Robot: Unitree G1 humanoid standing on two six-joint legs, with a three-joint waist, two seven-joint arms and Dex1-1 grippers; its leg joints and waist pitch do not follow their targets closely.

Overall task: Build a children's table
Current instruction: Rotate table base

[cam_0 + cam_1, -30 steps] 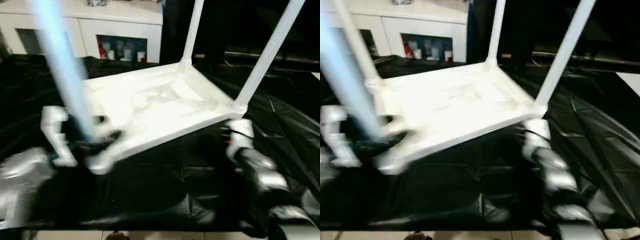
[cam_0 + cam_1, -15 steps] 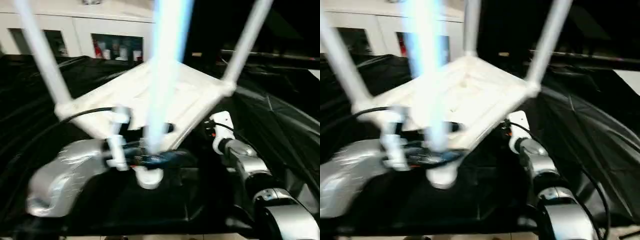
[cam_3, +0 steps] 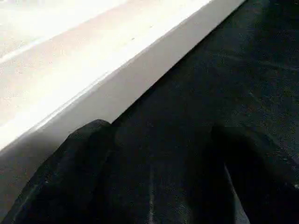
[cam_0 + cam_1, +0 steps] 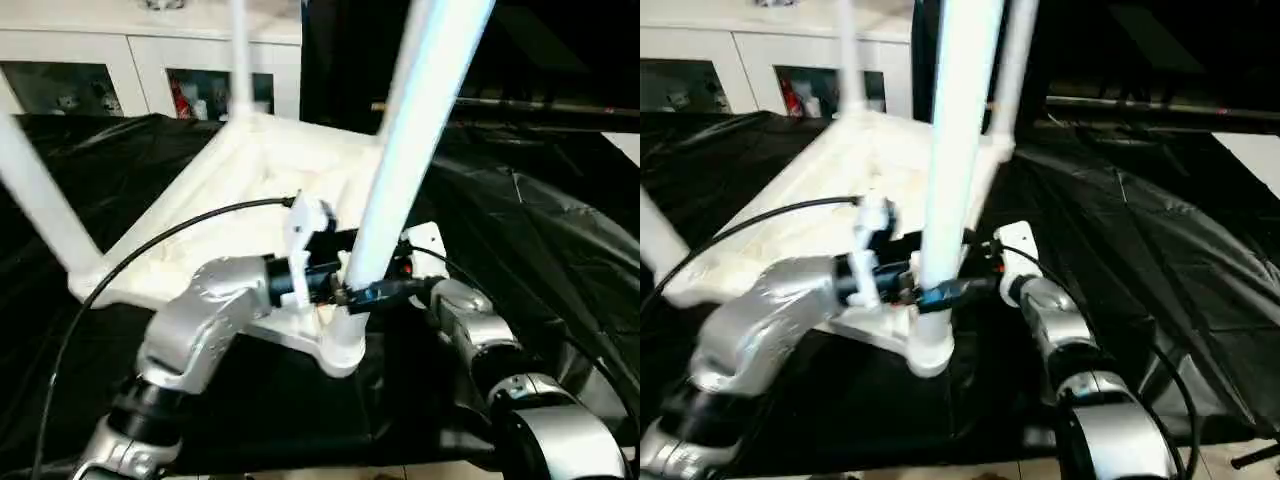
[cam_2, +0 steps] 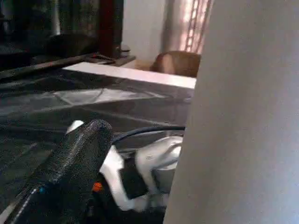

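Legs point up from the tabletop, which lies upside down on the black sheet with its ribbed side up. The near leg stands in the corner socket closest to the robot, and its long line runs almost straight up, leaning a little away. The left gripper sits low on this leg, just above the socket, with one black finger on each side of the tube. It isn't clamped around the leg: its fingers stand wide, with a gap beside the tube. So the leg runs right through the left gripper, from below it to high above it. The right gripper is just past the leg, down beside the white edge of the tabletop. Its two fingers are spread apart with just black sheet between them, so it holds nothing. The edge lies right beside one finger, close but not clearly touching. The left arm is the nearer one to the leg. I think the next move is to keep turning the whole tabletop by this leg.
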